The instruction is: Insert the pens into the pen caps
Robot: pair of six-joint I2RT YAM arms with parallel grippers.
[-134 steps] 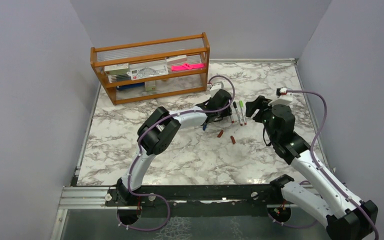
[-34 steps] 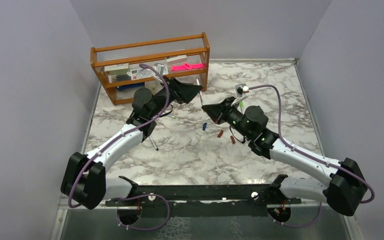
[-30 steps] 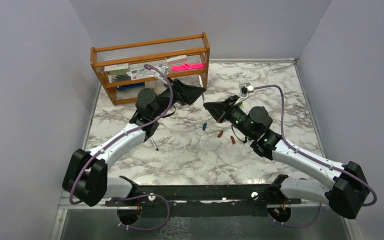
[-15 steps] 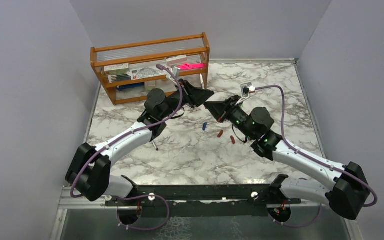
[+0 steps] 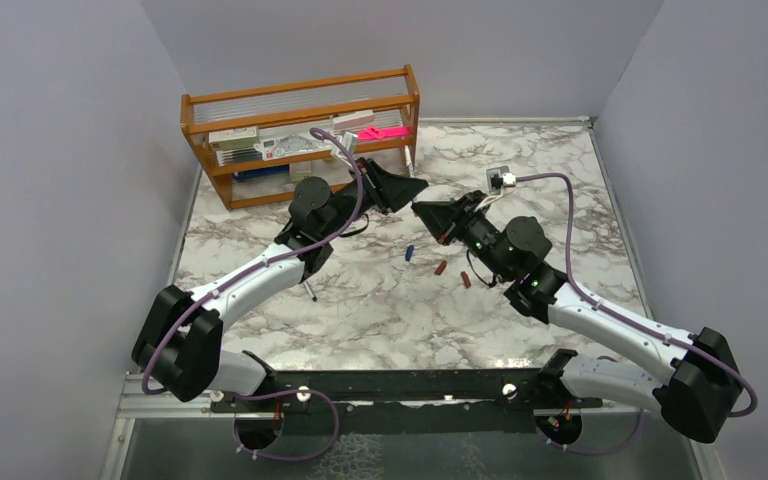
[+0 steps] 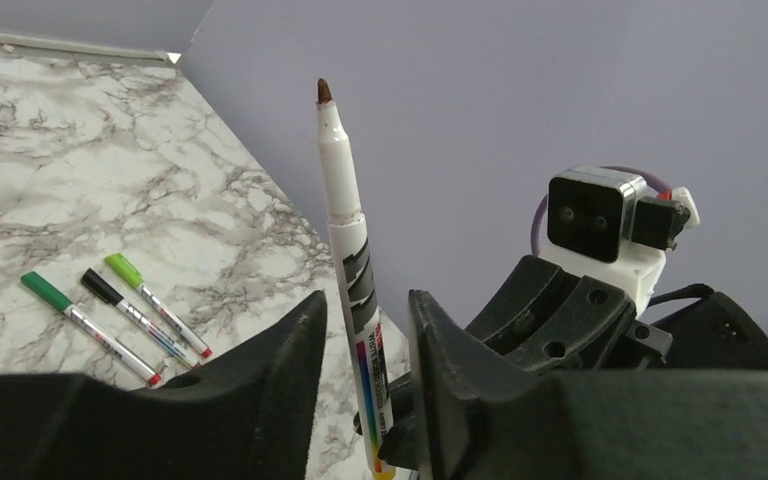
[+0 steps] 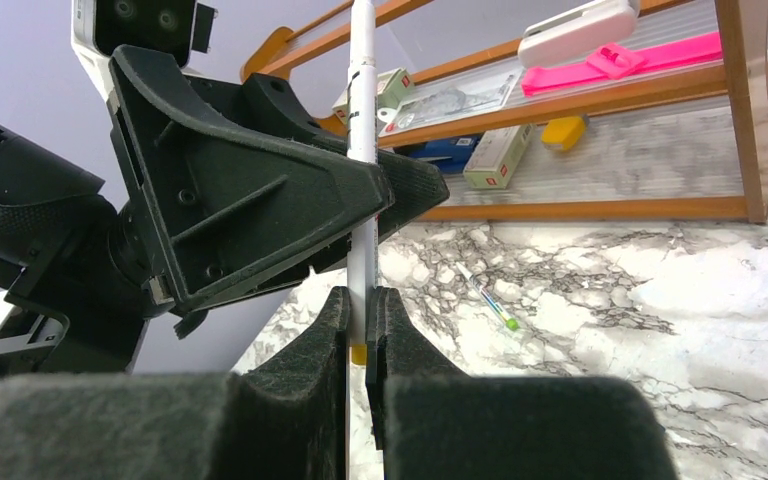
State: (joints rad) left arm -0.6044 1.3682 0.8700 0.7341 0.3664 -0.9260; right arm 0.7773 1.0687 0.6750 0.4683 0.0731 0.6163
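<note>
A white pen (image 6: 345, 230) with a bare brown tip and a yellow rear end stands upright in mid-air. My right gripper (image 7: 360, 295) is shut on its lower barrel. My left gripper (image 6: 367, 300) stands open round the same pen, a gap on each side of the barrel. In the top view the left gripper (image 5: 412, 187) and the right gripper (image 5: 422, 210) meet nose to nose above the table. Three pen caps lie on the marble: blue (image 5: 409, 253), red (image 5: 441, 267), dark red (image 5: 465, 279). Three capped pens (image 6: 140, 318) lie side by side.
A wooden rack (image 5: 300, 85) with boxes and a pink item stands at the back left. A white pen with a dark end lies beside the left arm. One pen with a green end (image 7: 490, 298) lies on the marble in front of the rack.
My left gripper has risen to meet the right gripper, and its jaws have narrowed round the upright pen. The right gripper has closed on the pen and moved left.
</note>
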